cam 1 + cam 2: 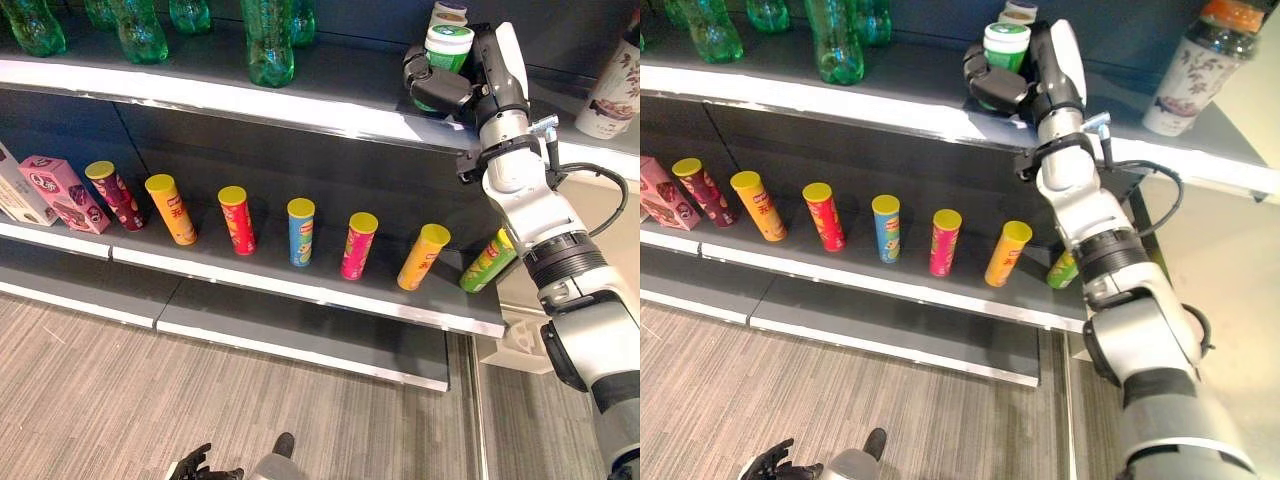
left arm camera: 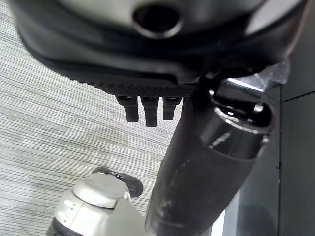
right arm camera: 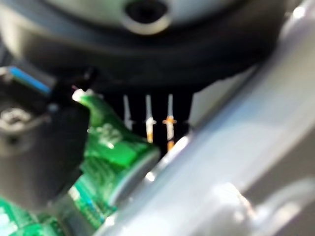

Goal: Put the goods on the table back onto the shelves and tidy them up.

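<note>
Up at the top shelf, a dark matte board with a pale front edge, the right hand has its dark fingers curled around a small green plastic jar with a white screw lid. The jar sits upright in the grip, right over the shelf surface near the front edge; whether its base touches the board I cannot tell. In the right wrist view the same glossy green label shows pressed against the hand's dark bulk, so the clamp is firm. Just behind the jar stands a second small jar with a pale lid, partly hidden.

Along the same top shelf, left of the held jar, a cluster of translucent green plastic bottles with rippled bodies. To the right of the jar, a tall white bottle with a printed floral wrap and an orange cap.

One level below the top shelf, a neat row of slim cardboard tubes, all with round yellow lids and all standing upright: maroon, orange, red, blue, pink, yellow-orange and lime green, the last partly behind the silver arm. At the left end of that row, a pink rectangular carton.

The left hand hangs low over the grey wood-grain floor, well below the shelves; its short dark fingers hang straight and loose, holding nothing.
</note>
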Robot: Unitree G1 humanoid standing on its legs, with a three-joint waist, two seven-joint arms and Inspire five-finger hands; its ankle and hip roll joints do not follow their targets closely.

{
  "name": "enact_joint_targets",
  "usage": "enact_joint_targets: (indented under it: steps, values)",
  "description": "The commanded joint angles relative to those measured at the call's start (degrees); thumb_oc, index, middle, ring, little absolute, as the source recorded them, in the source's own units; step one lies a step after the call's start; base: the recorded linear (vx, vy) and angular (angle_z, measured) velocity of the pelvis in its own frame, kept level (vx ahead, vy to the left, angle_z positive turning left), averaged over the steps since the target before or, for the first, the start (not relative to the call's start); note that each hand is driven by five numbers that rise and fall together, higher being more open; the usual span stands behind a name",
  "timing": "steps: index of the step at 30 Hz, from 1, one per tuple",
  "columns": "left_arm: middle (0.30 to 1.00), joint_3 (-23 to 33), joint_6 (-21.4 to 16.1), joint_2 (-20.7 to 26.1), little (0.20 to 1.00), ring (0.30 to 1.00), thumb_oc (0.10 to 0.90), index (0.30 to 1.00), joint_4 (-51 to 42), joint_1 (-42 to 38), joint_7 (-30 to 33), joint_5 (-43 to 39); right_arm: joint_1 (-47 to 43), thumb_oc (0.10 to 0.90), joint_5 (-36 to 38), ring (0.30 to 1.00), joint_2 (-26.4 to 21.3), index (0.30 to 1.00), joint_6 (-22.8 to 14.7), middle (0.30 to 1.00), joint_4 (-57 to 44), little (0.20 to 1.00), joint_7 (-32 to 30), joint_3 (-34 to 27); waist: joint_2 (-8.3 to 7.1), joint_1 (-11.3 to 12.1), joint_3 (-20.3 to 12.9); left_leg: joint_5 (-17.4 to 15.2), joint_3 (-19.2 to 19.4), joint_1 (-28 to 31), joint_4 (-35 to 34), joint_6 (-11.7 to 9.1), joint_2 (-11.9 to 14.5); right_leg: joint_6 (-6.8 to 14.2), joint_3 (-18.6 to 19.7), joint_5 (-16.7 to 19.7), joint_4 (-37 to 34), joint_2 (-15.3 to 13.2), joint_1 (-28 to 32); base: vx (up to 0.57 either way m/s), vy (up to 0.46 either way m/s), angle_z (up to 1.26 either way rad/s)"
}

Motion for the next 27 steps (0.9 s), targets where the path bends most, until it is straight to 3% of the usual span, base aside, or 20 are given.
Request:
enact_joint_targets:
  steps: [1, 9, 11, 27]
  values:
    - [0.900, -3.20, -3.11, 3.55, 0.900, 0.900, 0.800, 0.900, -1.83, -1.71, 0.96, -1.25, -9.50, 0.400, -1.74, 0.300, -2.42, 0.300, -1.17, 0.300, 4.82, 0.300, -2.94, 3.89, -0.58, 2.73, -1.60, -6.27, -1.03, -0.16, -0.25, -0.47, -0.07, 1.39, 0.19, -4.47, 1.23, -0.72, -0.43, 0.01, -0.001, 0.03]
    - [0.900, -3.33, -3.10, 3.44, 0.900, 0.900, 0.800, 0.900, -1.73, -1.68, 1.42, -0.93, -9.74, 0.400, -1.93, 0.300, -2.76, 0.300, -0.69, 0.300, 6.47, 0.300, -3.73, 3.62, -0.73, 2.80, -1.12, -6.29, -1.68, -0.67, -0.28, -0.22, -0.41, 1.53, 0.17, -4.36, 1.36, -0.83, -0.82, 0.00, 0.000, 0.01]
    - [0.900, -3.25, -3.09, 3.59, 0.900, 0.900, 0.800, 0.900, -1.64, -1.72, 1.40, -0.98, -9.78, 0.800, -1.98, 0.900, -2.64, 0.900, -0.79, 0.900, 6.57, 0.900, -3.81, 3.68, -0.80, 2.76, -1.08, -6.31, -1.51, -0.61, -0.28, -0.23, -0.39, 1.58, 0.26, -4.33, 1.36, -0.82, -0.80, 0.00, 0.000, 0.00]
    - [0.900, -3.70, -2.51, 3.84, 0.900, 0.900, 0.800, 0.900, -0.78, -2.75, 1.59, -0.87, -9.37, 0.800, -0.99, 0.900, -1.34, 0.900, -0.72, 0.900, 6.29, 0.900, -4.01, 3.18, -1.01, 1.65, -1.14, -6.74, -0.78, 0.22, -0.29, -0.21, -0.18, 1.55, 0.90, -4.14, 0.96, -0.75, -0.15, 0.00, 0.000, 0.00]
